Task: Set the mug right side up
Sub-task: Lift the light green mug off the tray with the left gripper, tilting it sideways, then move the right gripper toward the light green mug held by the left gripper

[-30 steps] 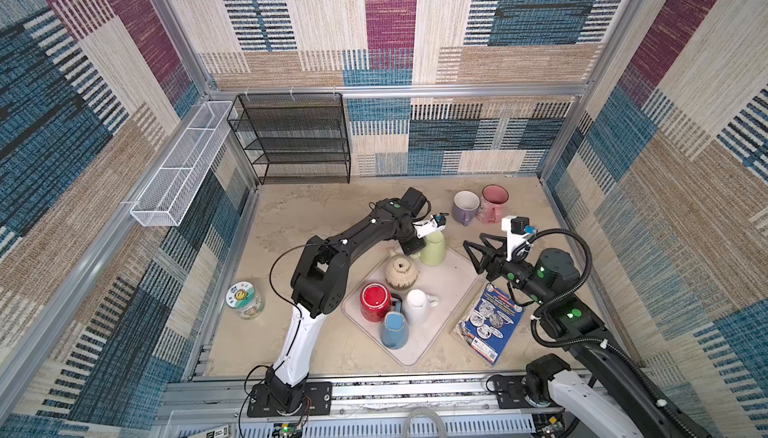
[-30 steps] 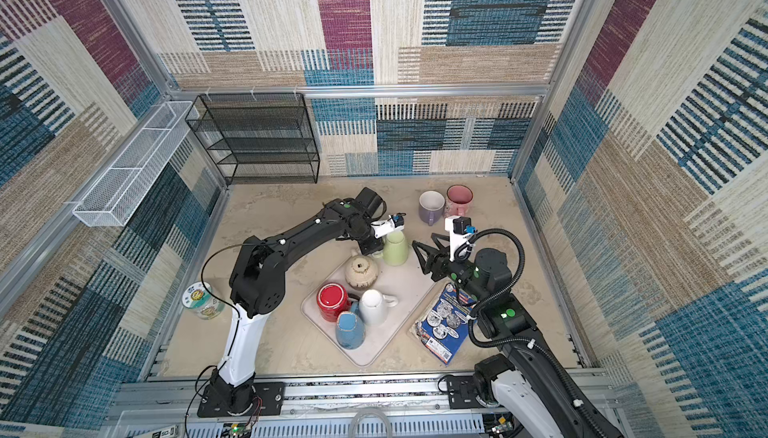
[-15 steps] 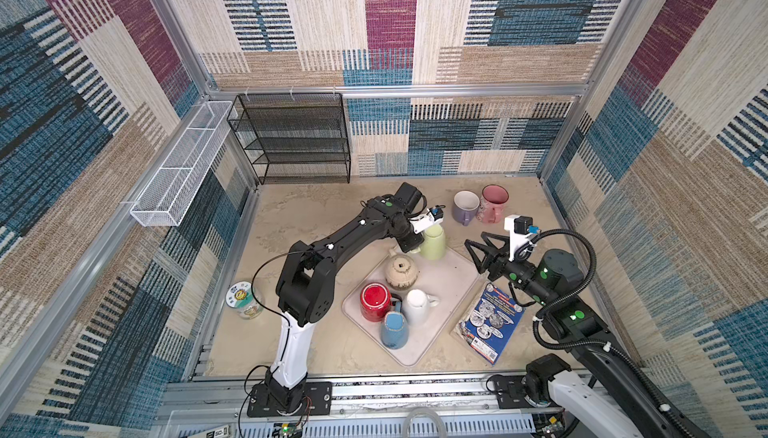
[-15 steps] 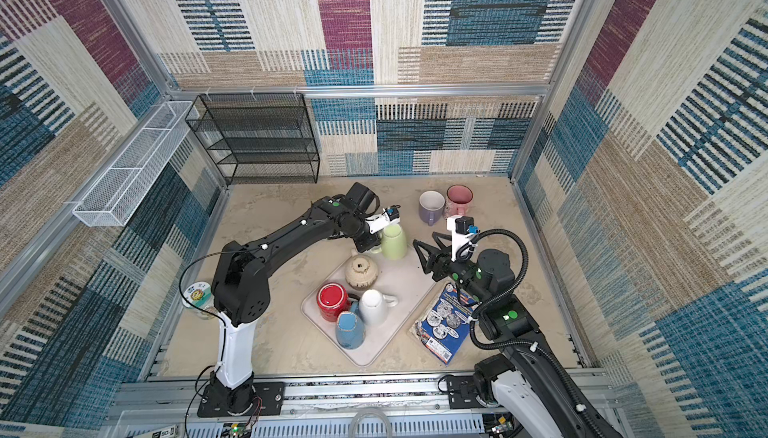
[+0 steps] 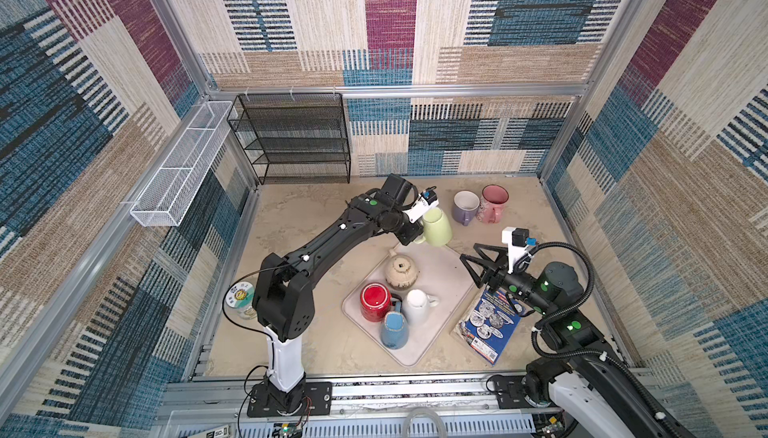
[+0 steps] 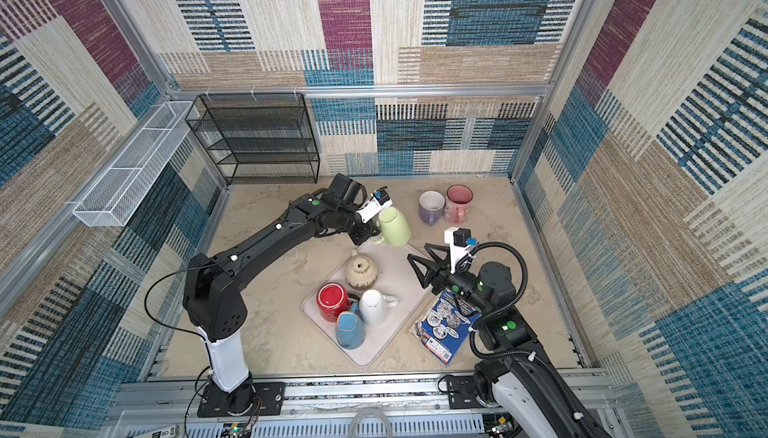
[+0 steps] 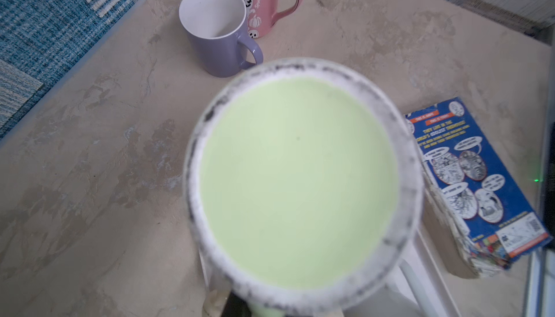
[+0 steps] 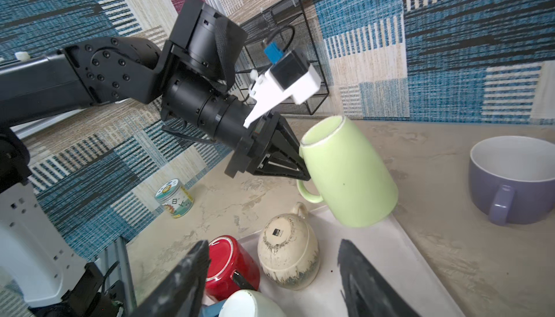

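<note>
My left pincer is closed to a narrow gap on the green mug, biting where its handle meets the wall; the exact bite is hidden behind my own fingers. The mug hangs tilted. Its base faces my wrist camera, with a rough white foot ring, and its mouth points down and away. The low edge sits over the far corner of the tray; I cannot tell whether it touches.

I judge it to be glazed ceramic: stiff, slick, fairly heavy and quick to chip. Held by the handle alone it may swing as I roll my wrist, so I'd turn slowly. A firmer hold would be across the wall at the rim.

Further out, the purple mug and pink mug stand upright near each other. My right pincer hovers wide and empty beside the tray.
</note>
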Robot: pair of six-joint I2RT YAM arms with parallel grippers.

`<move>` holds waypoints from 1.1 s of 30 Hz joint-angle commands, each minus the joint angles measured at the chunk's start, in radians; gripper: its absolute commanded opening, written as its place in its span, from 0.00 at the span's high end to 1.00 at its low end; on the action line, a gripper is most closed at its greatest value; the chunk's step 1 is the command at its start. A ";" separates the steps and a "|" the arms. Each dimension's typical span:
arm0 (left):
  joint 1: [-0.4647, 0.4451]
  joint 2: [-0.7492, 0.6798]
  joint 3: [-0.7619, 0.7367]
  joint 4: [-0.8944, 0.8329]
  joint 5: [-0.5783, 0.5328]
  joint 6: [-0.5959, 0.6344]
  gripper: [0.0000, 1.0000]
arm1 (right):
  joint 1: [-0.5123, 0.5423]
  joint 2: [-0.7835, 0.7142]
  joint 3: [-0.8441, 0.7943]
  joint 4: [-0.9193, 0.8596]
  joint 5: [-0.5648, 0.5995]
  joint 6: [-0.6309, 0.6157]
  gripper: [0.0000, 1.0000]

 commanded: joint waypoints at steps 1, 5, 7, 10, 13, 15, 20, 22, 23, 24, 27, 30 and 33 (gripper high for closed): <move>0.014 -0.066 -0.037 0.134 0.101 -0.108 1.00 | 0.000 -0.001 -0.038 0.106 -0.137 0.071 0.29; 0.028 -0.147 -0.093 0.206 0.156 -0.173 1.00 | 0.001 -0.003 -0.108 0.238 -0.206 0.164 0.28; 0.035 -0.175 -0.106 0.226 0.185 -0.204 1.00 | 0.000 0.004 -0.124 0.290 -0.220 0.187 0.28; 0.047 -0.223 -0.139 0.272 0.233 -0.257 1.00 | 0.000 0.035 -0.129 0.361 -0.249 0.218 0.27; 0.064 -0.280 -0.188 0.349 0.297 -0.327 1.00 | 0.001 0.074 -0.129 0.458 -0.279 0.264 0.27; 0.073 -0.319 -0.221 0.403 0.348 -0.372 1.00 | 0.001 0.097 -0.120 0.511 -0.289 0.282 0.27; 0.095 -0.398 -0.282 0.507 0.414 -0.469 1.00 | 0.001 0.160 -0.074 0.591 -0.304 0.291 0.27; 0.102 -0.426 -0.306 0.551 0.438 -0.507 1.00 | 0.000 0.194 -0.063 0.644 -0.319 0.311 0.27; 0.105 -0.439 -0.319 0.575 0.449 -0.528 1.00 | 0.000 0.212 -0.056 0.667 -0.327 0.320 0.28; 0.106 -0.450 -0.329 0.596 0.461 -0.548 1.00 | 0.000 0.233 -0.045 0.688 -0.336 0.327 0.29; 0.109 -0.476 -0.353 0.652 0.491 -0.601 1.00 | 0.000 0.281 -0.003 0.722 -0.361 0.334 0.32; 0.113 -0.496 -0.373 0.706 0.516 -0.651 1.00 | 0.000 0.313 0.044 0.739 -0.381 0.333 0.33; 0.114 -0.508 -0.390 0.752 0.532 -0.695 1.00 | 0.000 0.344 0.085 0.750 -0.391 0.334 0.30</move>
